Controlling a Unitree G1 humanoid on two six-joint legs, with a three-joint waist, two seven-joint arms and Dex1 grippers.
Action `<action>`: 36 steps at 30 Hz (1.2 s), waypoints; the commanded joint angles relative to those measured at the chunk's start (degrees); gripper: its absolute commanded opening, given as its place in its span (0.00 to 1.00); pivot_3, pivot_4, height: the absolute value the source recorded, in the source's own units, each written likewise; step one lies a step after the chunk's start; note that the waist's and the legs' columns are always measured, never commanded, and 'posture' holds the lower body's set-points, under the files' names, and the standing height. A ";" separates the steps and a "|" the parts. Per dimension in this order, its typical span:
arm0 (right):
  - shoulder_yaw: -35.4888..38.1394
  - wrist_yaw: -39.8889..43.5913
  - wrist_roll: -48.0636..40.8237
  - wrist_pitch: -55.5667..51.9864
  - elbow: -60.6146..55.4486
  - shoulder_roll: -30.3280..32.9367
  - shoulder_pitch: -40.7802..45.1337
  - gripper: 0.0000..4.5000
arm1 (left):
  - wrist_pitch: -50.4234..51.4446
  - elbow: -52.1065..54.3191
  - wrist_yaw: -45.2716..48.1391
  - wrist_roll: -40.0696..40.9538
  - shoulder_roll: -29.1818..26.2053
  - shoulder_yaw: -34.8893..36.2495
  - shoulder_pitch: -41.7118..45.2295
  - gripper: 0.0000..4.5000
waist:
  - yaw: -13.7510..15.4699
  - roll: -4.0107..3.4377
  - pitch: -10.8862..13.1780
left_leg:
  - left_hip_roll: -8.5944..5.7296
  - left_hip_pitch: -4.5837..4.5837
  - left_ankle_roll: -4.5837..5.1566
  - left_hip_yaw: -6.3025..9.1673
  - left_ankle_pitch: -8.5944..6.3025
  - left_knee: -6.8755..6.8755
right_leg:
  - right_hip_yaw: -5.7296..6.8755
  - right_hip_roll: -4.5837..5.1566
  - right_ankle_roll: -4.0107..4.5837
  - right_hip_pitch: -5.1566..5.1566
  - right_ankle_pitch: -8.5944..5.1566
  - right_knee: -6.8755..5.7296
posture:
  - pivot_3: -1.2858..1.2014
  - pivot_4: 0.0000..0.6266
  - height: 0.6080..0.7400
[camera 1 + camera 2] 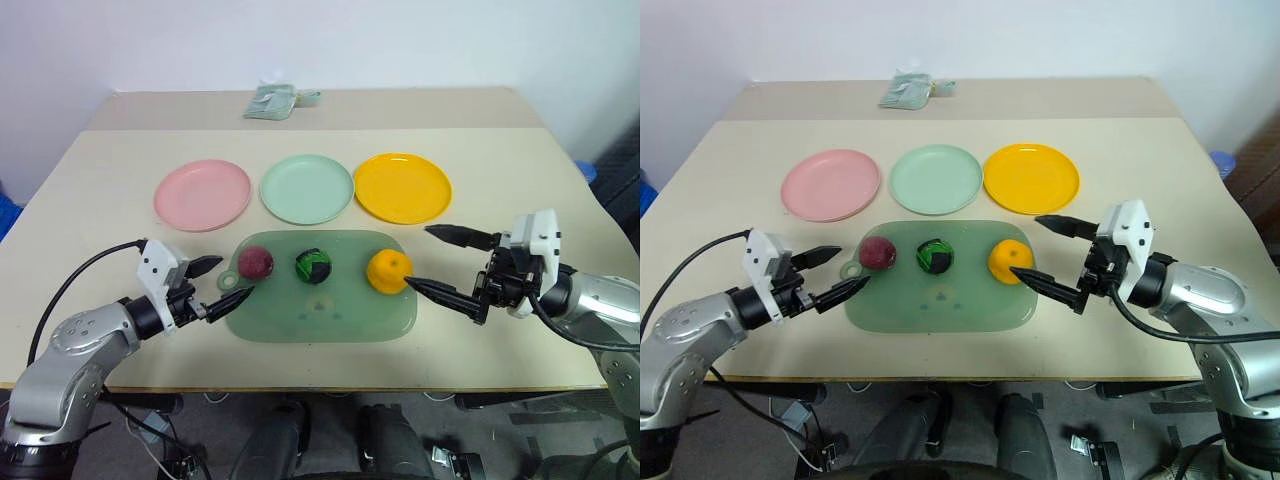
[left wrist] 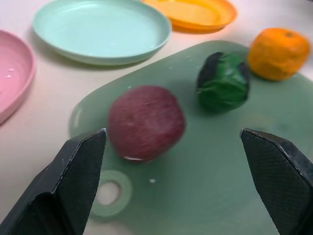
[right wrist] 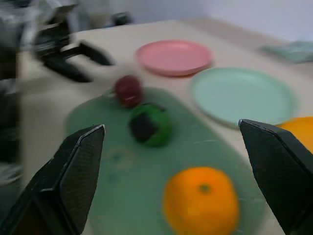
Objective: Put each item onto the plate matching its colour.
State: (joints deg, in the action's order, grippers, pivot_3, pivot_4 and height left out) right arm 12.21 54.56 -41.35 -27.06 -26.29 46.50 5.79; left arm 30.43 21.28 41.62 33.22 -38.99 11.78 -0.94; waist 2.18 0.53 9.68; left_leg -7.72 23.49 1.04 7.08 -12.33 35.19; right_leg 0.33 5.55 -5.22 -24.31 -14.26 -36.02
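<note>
Three small round objects lie in a row on a translucent green mat (image 1: 330,318): a dark red one (image 1: 256,263), a green one with black patches (image 1: 313,266) and an orange one (image 1: 387,271). Behind the mat stand a pink plate (image 1: 202,193), a mint green plate (image 1: 307,188) and a yellow-orange plate (image 1: 402,187), each bare. My left gripper (image 1: 223,285) is open, just left of the red object and apart from it. To the right of the orange object my right gripper (image 1: 440,262) is open, with its lower fingertip close to the object.
A crumpled pale green packet (image 1: 271,101) lies at the far edge of the beige table (image 1: 90,190). The mat has a small ring tab (image 2: 110,191) at its left end, near my left gripper.
</note>
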 commanded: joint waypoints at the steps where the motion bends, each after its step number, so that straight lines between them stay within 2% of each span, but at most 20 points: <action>1: -1.04 4.48 1.42 2.17 2.59 1.33 1.54 0.99 | -1.56 -2.16 -1.23 -2.98 0.91 -1.56 1.49 1.00 | 0.13 0.02 0.01 | 0.00 0.00 0.00 -0.01 0.00 0.01 | -0.01 0.00 -0.02 0.00 0.02 0.00 | 0.52 0.24 1.00; 9: -1.40 5.71 3.12 4.04 4.03 0.06 2.50 0.99 | -4.21 -5.91 -2.07 -7.80 3.50 -4.41 2.36 1.00 | 0.06 0.02 0.02 | 0.01 -0.01 -0.01 -0.02 -0.01 0.03 | -0.02 -0.01 -0.04 0.00 0.04 -0.04 | 0.52 0.24 1.00; 14: -1.65 5.00 3.76 4.49 4.92 -0.64 3.86 0.99 | -7.24 -10.44 -4.34 -11.98 8.76 -9.38 6.32 1.00 | 0.25 0.01 0.01 | 0.01 -0.01 -0.02 -0.03 -0.01 0.09 | -0.02 -0.01 -0.08 0.01 0.09 -0.05 | 0.52 0.24 1.00; 23: -1.37 2.85 4.04 3.85 3.36 -1.17 4.15 0.99 | -10.88 -16.93 -6.40 -15.21 13.54 -10.52 11.22 1.00 | 0.07 0.03 0.02 | 0.02 -0.01 -0.02 -0.05 0.00 0.14 | -0.03 -0.04 -0.24 0.00 0.23 -0.08 | 0.52 0.24 1.00; 24: -1.25 2.55 3.85 3.62 2.95 -1.13 4.07 1.00 | -11.52 -17.38 -6.45 -15.46 13.94 -10.44 11.41 0.88 | 0.07 0.03 0.02 | 0.02 -0.02 -0.02 -0.07 0.00 0.14 | -0.05 -0.03 -0.25 0.00 0.24 -0.07 | 0.52 0.24 1.00; 25: -1.14 2.27 3.69 3.46 2.55 -1.09 3.92 1.00 | -11.96 -17.76 -6.49 -15.51 14.33 -10.24 11.51 0.82 | 0.10 0.03 0.02 | 0.02 -0.02 -0.02 -0.09 0.01 0.14 | -0.05 -0.03 -0.25 0.00 0.24 -0.07 | 0.52 0.24 1.00; 26: -0.97 1.97 3.54 3.29 2.22 -1.03 3.80 1.00 | -12.30 -18.28 -6.97 -15.75 14.75 -9.95 11.71 0.72 | 0.12 0.04 0.02 | 0.02 -0.01 -0.02 -0.09 0.01 0.14 | -0.05 -0.03 -0.26 0.00 0.24 -0.07 | 0.52 0.24 1.00; 33: -0.41 0.29 3.20 2.84 0.84 -1.19 3.06 1.00 | -15.28 -20.57 -12.46 -15.48 18.09 -6.29 13.69 0.72 | 0.14 0.04 0.02 | 0.02 -0.01 -0.01 -0.09 0.01 0.24 | -0.05 -0.04 -0.28 0.02 0.29 -0.09 | 0.52 0.24 1.00; 36: -0.81 -0.73 3.35 2.81 0.59 -1.63 3.39 1.00 | -15.59 -25.17 -21.58 -14.55 20.69 -0.41 20.51 0.72 | 0.27 0.10 0.06 | 0.02 -0.01 -0.01 -0.08 0.01 0.32 | -0.05 -0.06 -0.30 0.05 0.34 -0.12 | 0.52 0.24 1.00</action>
State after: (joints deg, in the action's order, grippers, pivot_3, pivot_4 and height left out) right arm 9.91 54.42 -37.21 -24.63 -23.01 45.34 8.59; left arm 16.51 -3.70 24.37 18.03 -18.16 7.09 16.43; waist 2.46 0.62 9.74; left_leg -7.69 23.49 1.02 7.05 -12.32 35.61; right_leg 0.31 5.46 -5.54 -24.24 -13.90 -36.17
